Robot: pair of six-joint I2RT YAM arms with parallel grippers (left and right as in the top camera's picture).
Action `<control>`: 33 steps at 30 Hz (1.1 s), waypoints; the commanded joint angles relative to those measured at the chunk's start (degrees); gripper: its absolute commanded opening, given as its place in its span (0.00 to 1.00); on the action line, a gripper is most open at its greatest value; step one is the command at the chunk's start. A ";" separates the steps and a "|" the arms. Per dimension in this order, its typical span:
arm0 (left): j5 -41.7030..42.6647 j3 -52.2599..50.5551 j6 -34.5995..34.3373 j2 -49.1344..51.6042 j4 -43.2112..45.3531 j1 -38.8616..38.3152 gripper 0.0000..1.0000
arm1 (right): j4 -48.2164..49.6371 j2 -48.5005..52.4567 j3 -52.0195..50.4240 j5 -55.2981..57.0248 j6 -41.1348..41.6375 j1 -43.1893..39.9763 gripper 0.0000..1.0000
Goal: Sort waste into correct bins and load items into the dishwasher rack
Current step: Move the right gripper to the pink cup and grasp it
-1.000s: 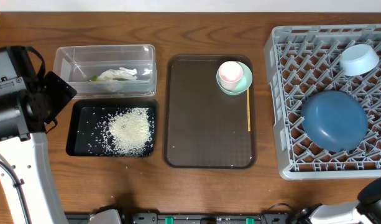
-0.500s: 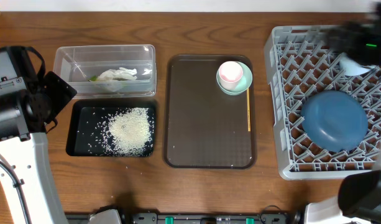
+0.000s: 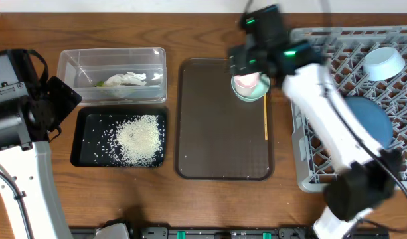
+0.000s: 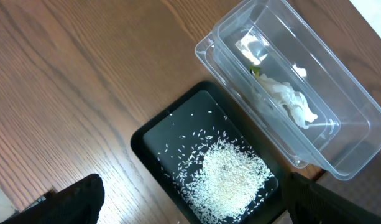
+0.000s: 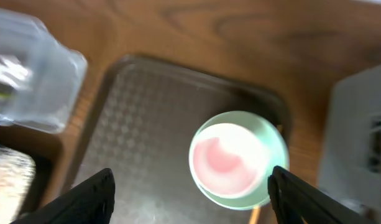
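Overhead view: 1 small pink cup (image 3: 245, 81) sits inside 1 pale green bowl (image 3: 257, 95) at the far right corner of 1 brown serving tray (image 3: 216, 133). The right gripper (image 5: 190, 199) hangs over them, fingers spread wide and grasping nothing. 1 thin yellow stick (image 3: 265, 123) lies along the tray's right side.

To the right, 1 grey dishwasher rack (image 3: 402, 93) holds 1 small light blue bowl (image 3: 384, 63) and 1 large dark blue bowl (image 3: 374, 126); the white right arm crosses the rack and hides part of that bowl.

On the left are 2 bins. The clear tub (image 3: 110, 50) holds 1 crumpled tissue (image 3: 127, 79) and 1 green-yellow wrapper (image 3: 99, 83). The black tray (image 3: 80, 136) holds 1 heap of rice (image 3: 140, 138), with the left gripper (image 4: 202, 205) above it, spread and empty.
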 commanded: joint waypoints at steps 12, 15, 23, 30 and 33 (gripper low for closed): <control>-0.31 0.33 -0.04 -0.20 -0.20 0.24 0.93 | 1.31 12.87 0.11 11.78 8.20 4.66 0.41; -0.31 0.33 -0.04 -0.20 -0.20 0.24 0.93 | 1.14 14.80 0.11 11.80 8.44 4.66 0.41; -0.31 0.33 -0.04 -0.22 -0.20 0.24 0.93 | 1.18 15.69 0.11 11.82 8.44 4.66 0.32; -0.31 0.33 -0.04 -0.20 -0.20 0.24 0.93 | 1.11 15.56 0.33 12.63 8.46 4.63 0.15; -0.28 0.33 -0.04 -0.20 -0.20 0.24 0.93 | 0.57 15.26 1.31 12.61 8.50 4.61 0.01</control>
